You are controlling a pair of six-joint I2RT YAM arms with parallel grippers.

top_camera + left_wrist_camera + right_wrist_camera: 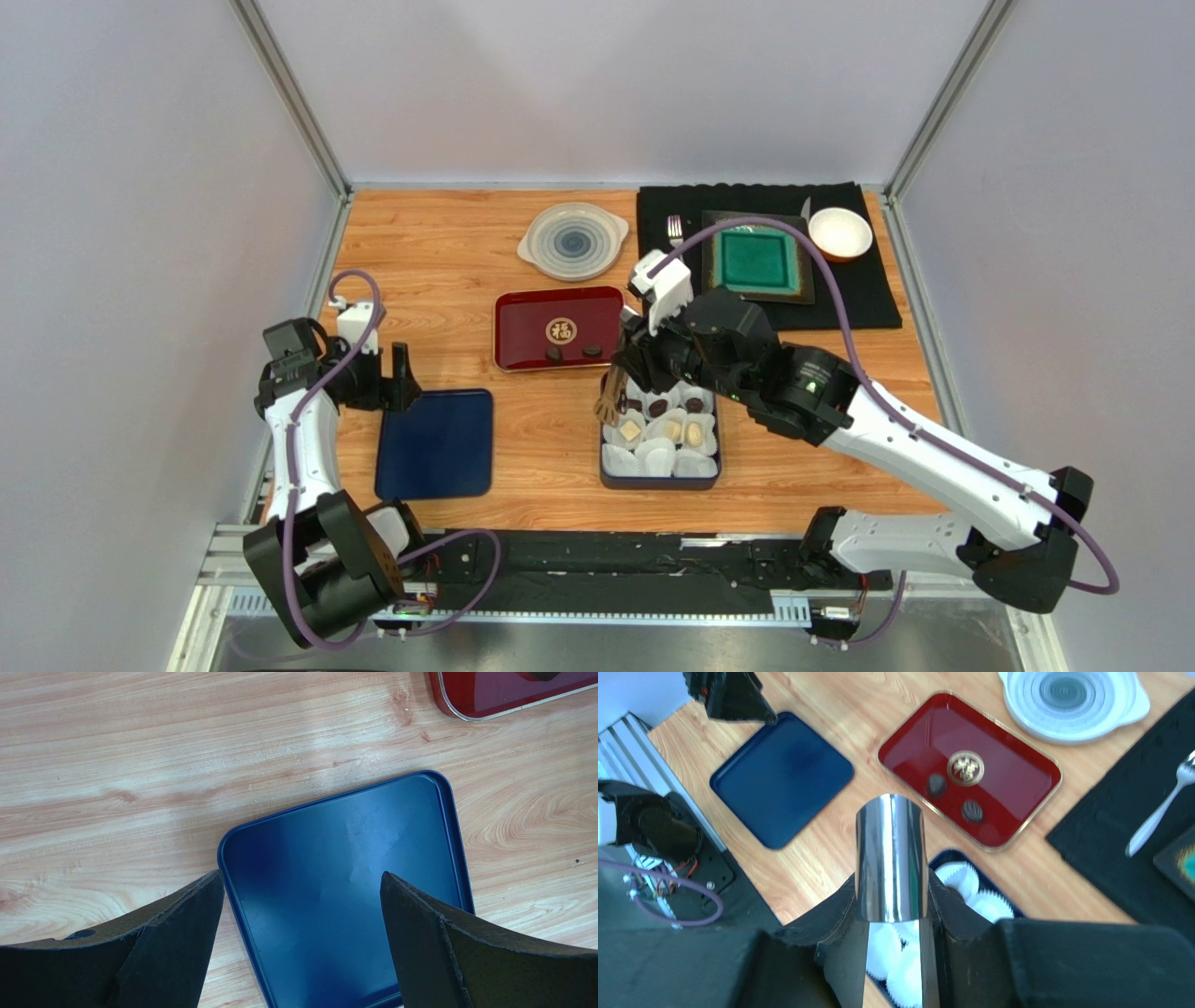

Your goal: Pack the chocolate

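Two dark chocolate pieces (554,354) (936,784) lie on the red tray (526,315) (1018,763). More chocolate, dark (657,406) and cream (671,430), sits in white paper cups inside the dark blue box (659,482). My right gripper (638,367) (892,903) hangs over the box's far left corner, shut on shiny steel tongs (891,857). The tongs' lower tips are hidden in the wrist view. My left gripper (400,378) (302,876) is open with nothing between its fingers, above the flat blue lid (435,444) (351,896).
A white ribbed dish (572,238) stands behind the red tray. At the back right a black mat (877,301) carries a fork (675,227) (1158,812), a green square plate (758,259) and a white bowl (839,233).
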